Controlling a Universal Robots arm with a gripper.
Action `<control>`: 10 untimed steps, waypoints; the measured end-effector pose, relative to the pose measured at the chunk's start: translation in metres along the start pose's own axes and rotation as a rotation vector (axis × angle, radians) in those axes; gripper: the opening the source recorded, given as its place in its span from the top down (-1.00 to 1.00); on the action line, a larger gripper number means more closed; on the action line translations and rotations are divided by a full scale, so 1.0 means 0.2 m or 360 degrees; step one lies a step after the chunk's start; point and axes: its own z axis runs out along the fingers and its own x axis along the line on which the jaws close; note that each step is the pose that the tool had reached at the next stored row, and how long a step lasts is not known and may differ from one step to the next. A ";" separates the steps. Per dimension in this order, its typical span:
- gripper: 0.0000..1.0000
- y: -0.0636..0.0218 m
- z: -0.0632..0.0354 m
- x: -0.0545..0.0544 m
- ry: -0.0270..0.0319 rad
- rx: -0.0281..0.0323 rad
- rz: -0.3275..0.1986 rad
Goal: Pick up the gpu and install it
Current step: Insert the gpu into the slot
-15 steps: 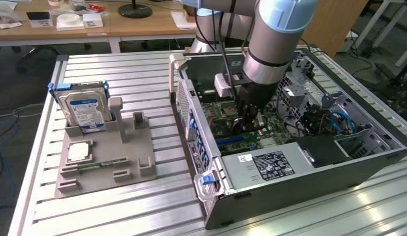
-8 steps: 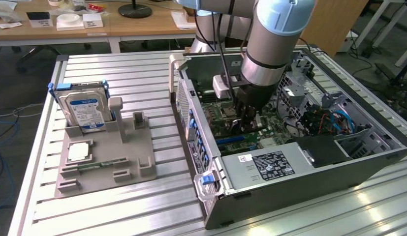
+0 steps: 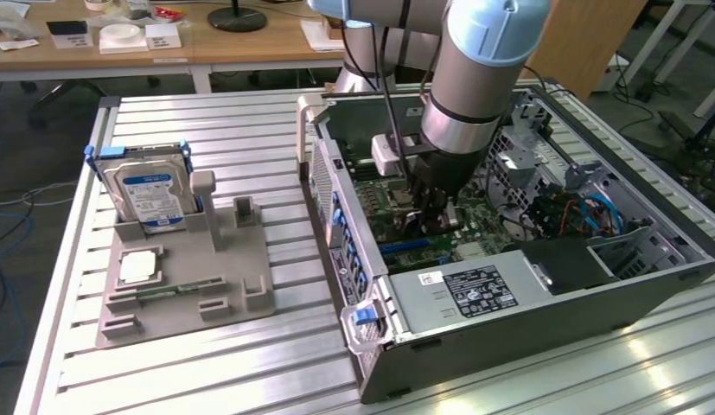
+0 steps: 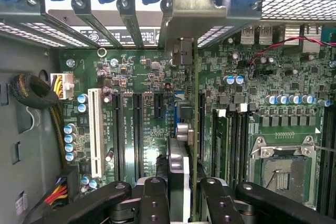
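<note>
My gripper [image 4: 186,195] is shut on the gpu [image 4: 185,129], which I see edge-on as a thin card running between the two black fingers [image 4: 152,198]. Its metal bracket [image 4: 181,9] reaches up to the case's rear slot openings. The card stands upright, close over the green motherboard [image 4: 152,77], beside the long black expansion slots [image 4: 137,129]. Whether it sits in a slot I cannot tell. From outside, the gripper [image 3: 436,216] is lowered deep into the open computer case [image 3: 334,173], with the card hidden behind the wrist.
A white slot [image 4: 95,129], the CPU socket [image 4: 283,174] and memory slots flank the card. The power supply [image 3: 484,290] and cables crowd the case. On the exterior view's left, a grey fixture [image 3: 236,285] holds a hard drive [image 3: 150,194] and a memory stick [image 3: 173,290].
</note>
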 end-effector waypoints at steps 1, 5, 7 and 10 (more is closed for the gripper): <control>0.44 0.002 0.002 0.00 0.00000 0.00000 0.0000; 0.44 0.012 0.011 0.00 -0.00001 -0.00002 0.0000; 0.44 0.016 0.015 0.00 0.00001 -0.00003 0.0000; 0.44 0.018 0.018 0.00 0.00000 -0.00004 0.0000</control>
